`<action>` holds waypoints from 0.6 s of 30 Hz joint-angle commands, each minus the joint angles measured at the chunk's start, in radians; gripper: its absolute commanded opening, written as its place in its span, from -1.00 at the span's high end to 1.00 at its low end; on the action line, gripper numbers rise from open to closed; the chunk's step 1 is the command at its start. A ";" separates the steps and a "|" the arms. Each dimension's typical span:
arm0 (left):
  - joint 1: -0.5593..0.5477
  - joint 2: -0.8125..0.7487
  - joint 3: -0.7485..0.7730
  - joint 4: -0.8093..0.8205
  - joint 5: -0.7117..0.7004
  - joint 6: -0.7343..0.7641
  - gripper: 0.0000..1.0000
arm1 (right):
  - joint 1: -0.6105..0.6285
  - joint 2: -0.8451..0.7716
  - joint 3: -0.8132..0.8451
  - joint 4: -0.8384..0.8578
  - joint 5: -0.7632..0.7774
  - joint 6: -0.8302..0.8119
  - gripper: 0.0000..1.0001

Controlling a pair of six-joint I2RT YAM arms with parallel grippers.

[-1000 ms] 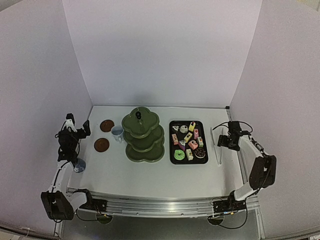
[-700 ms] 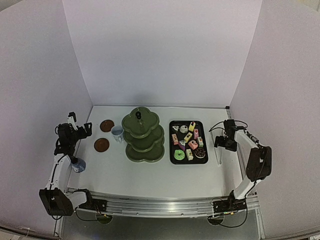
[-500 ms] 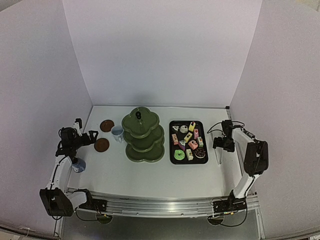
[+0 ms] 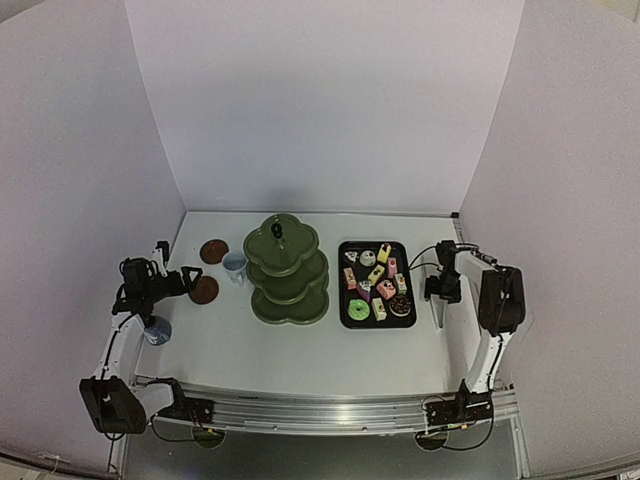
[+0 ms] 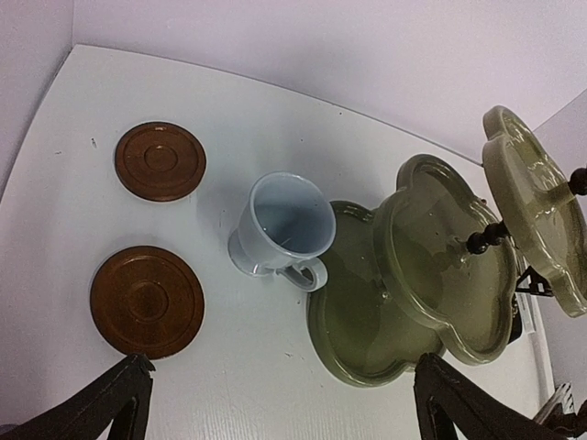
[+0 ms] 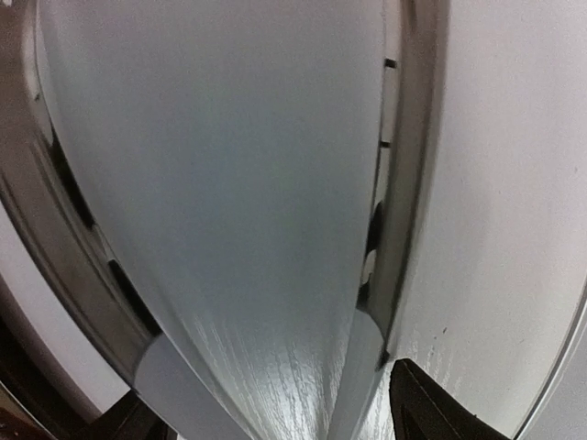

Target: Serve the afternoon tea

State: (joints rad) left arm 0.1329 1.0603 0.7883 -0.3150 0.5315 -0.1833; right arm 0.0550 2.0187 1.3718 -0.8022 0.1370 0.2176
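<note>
The olive-green three-tier stand (image 4: 287,272) stands mid-table and also shows in the left wrist view (image 5: 431,275). Small colourful cakes (image 4: 377,282) lie on the black tray. A pale blue cup (image 4: 235,266) stands left of the stand, seen upright and empty in the left wrist view (image 5: 284,229). A second cup (image 4: 157,331) sits at the left edge under my left arm. Two brown coasters (image 4: 213,251) (image 4: 206,290) lie left of the cup, also in the left wrist view (image 5: 160,160) (image 5: 147,301). My left gripper (image 4: 186,280) (image 5: 282,367) is open and empty above the front coaster. My right gripper (image 4: 441,291) (image 6: 275,412) is open, low over the metal tongs.
The black tray (image 4: 344,286) lies right of the stand. The metal tongs (image 4: 437,300) lie on the table right of the tray; in the right wrist view their arms (image 6: 404,137) spread between my fingers. White walls close in the back and both sides.
My left gripper has swung forward and right, to the front coaster. My right gripper has moved left and down onto the tongs.
</note>
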 commanded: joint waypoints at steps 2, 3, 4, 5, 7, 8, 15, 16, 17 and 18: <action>0.003 -0.013 -0.001 0.028 0.023 0.010 -0.99 | 0.002 0.044 0.041 0.040 0.017 -0.004 -0.44; 0.003 -0.012 -0.001 0.031 0.023 0.012 -0.99 | 0.002 0.049 0.041 0.046 0.012 -0.003 -0.39; 0.004 -0.012 -0.002 0.033 0.023 0.014 -0.99 | 0.002 0.053 0.042 0.048 0.005 -0.002 -0.35; 0.004 -0.010 -0.001 0.035 0.022 0.016 -0.99 | 0.002 0.058 0.042 0.049 0.000 0.000 -0.30; 0.003 -0.008 0.003 0.040 0.019 0.024 -0.99 | 0.001 0.060 0.037 0.052 -0.005 0.007 -0.24; 0.003 -0.008 0.006 0.043 0.018 0.030 -0.99 | 0.001 0.059 0.031 0.053 -0.005 0.010 -0.23; 0.004 0.001 0.016 0.048 0.014 0.062 -0.99 | 0.001 0.015 -0.017 0.052 -0.003 0.032 -0.27; 0.003 0.002 0.015 0.049 0.015 0.062 -0.99 | 0.001 0.003 -0.029 0.052 -0.004 0.038 -0.27; 0.003 0.003 0.014 0.051 0.015 0.061 -0.99 | 0.001 -0.009 -0.041 0.052 -0.005 0.045 -0.27; 0.003 0.003 0.013 0.054 0.015 0.060 -0.99 | 0.001 -0.018 -0.053 0.052 -0.005 0.052 -0.26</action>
State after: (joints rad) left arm 0.1329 1.0617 0.7883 -0.3036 0.5320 -0.1469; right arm 0.0551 2.0314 1.3793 -0.7402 0.1288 0.2357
